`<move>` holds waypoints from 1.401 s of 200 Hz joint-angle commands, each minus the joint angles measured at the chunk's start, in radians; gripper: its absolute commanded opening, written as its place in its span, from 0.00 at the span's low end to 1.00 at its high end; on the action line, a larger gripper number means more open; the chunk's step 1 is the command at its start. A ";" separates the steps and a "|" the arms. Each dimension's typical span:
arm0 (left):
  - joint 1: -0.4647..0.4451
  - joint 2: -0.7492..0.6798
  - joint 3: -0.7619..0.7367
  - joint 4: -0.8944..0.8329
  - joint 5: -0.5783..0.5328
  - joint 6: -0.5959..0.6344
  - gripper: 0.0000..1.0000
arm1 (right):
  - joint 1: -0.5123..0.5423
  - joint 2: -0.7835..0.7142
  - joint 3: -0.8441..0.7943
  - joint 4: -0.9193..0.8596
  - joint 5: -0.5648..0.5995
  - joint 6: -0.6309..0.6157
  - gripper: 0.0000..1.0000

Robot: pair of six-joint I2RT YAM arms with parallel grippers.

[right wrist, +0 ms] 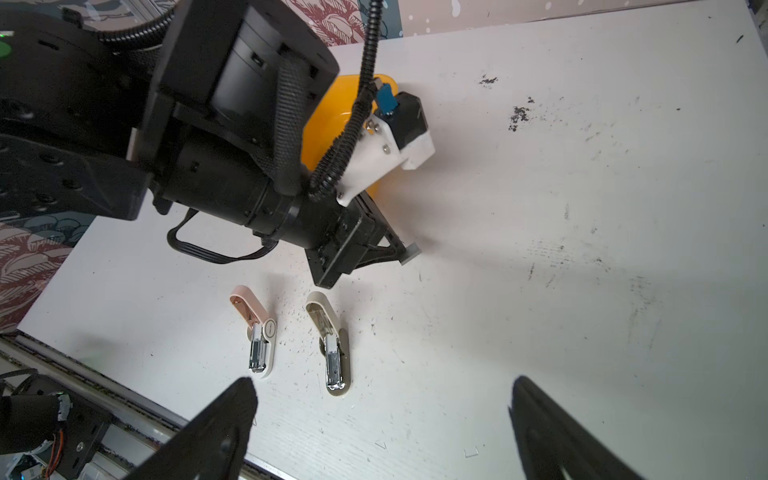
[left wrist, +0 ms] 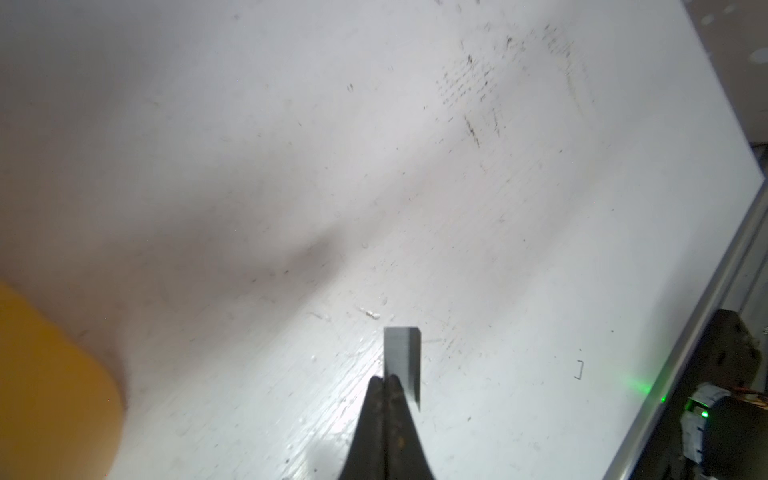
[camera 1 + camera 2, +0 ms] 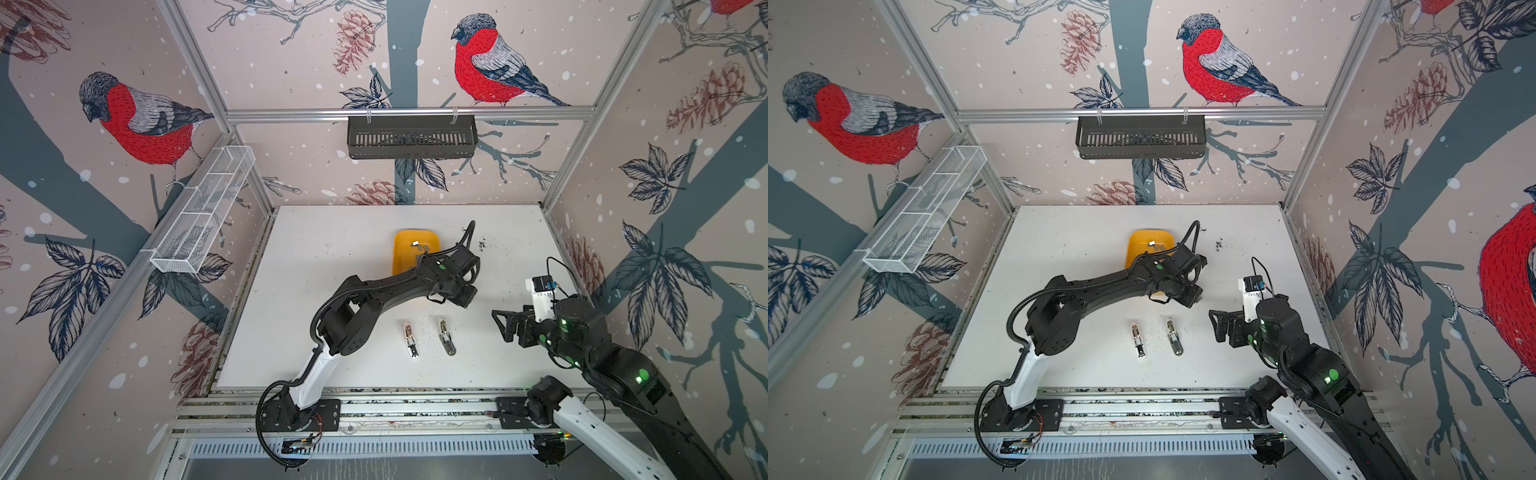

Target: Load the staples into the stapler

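**Staple strip in hand**

My left gripper (image 2: pixel 386 380) is clamped shut on one grey staple strip (image 2: pixel 402 357), above the table's (image 2: pixel 498 249) middle, beside the yellow tray (image 3: pixel 405 254) of spare staples (image 3: pixel 415 243). My right gripper (image 1: pixel 382 384) hangs wide open, empty. The pink stapler (image 1: pixel 259 332) and beige stapler (image 1: pixel 330 349) lie open near the front edge. The tip-only pinch could let the strip twist or drop.

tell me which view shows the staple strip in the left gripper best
The left wrist view: the staple strip sits close and sharp, pinched by the shut left gripper. The right wrist view shows only its small grey end past the gripper. In both top views the left arm hides it.
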 commanded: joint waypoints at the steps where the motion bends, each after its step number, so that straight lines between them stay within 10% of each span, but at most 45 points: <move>1: 0.043 -0.067 -0.056 0.064 0.116 0.017 0.00 | 0.000 0.006 -0.004 0.109 -0.024 0.048 0.94; 169: 0.452 -0.458 -0.427 0.363 0.707 0.022 0.00 | -0.015 0.278 -0.114 0.692 -0.242 0.224 0.90; 280: 0.564 -0.574 -0.739 1.203 0.854 -0.625 0.00 | -0.061 0.566 -0.091 1.292 -0.460 0.473 0.75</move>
